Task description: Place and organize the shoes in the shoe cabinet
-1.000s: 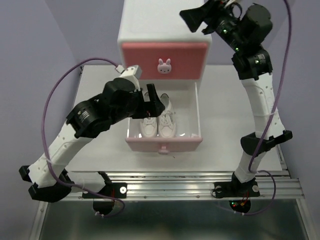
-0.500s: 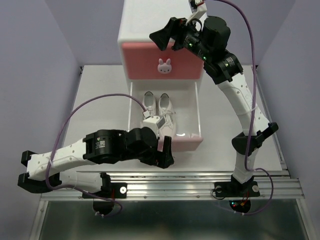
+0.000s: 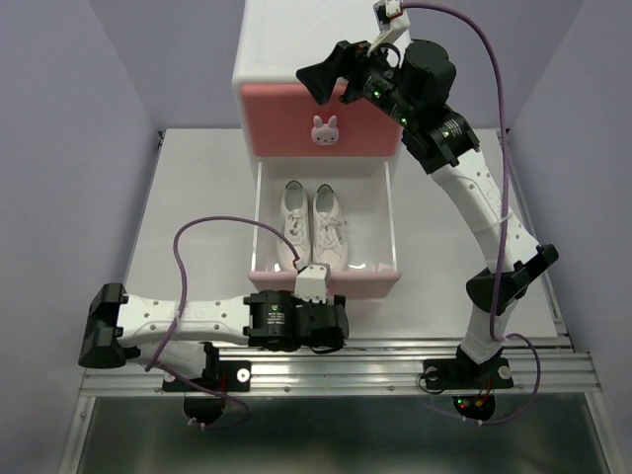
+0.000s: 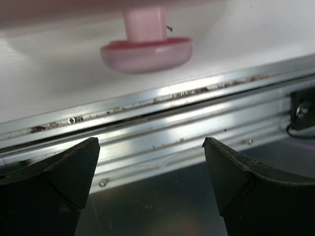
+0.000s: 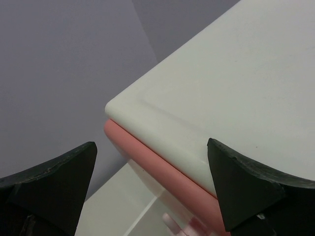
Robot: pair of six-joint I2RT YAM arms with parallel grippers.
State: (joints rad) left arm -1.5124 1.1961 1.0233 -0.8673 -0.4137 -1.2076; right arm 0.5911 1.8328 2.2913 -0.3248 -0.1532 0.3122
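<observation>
Shoes (image 3: 314,229), the white pair, lie side by side and touching in the open lower drawer (image 3: 391,222), which juts from the cabinet (image 3: 296,49) toward the table's (image 3: 197,197) near edge. The left gripper (image 3: 334,321) has left the drawer and dropped low at that near edge, jaws spread and empty, facing the knob (image 4: 146,46). The right gripper (image 3: 321,79) has swung in over the cabinet's top front edge, likewise spread and empty. This pair looks stowed, so shutting the drawer seems next. Both are all white, laced and neatly parallel. No orange pair shows.
</observation>
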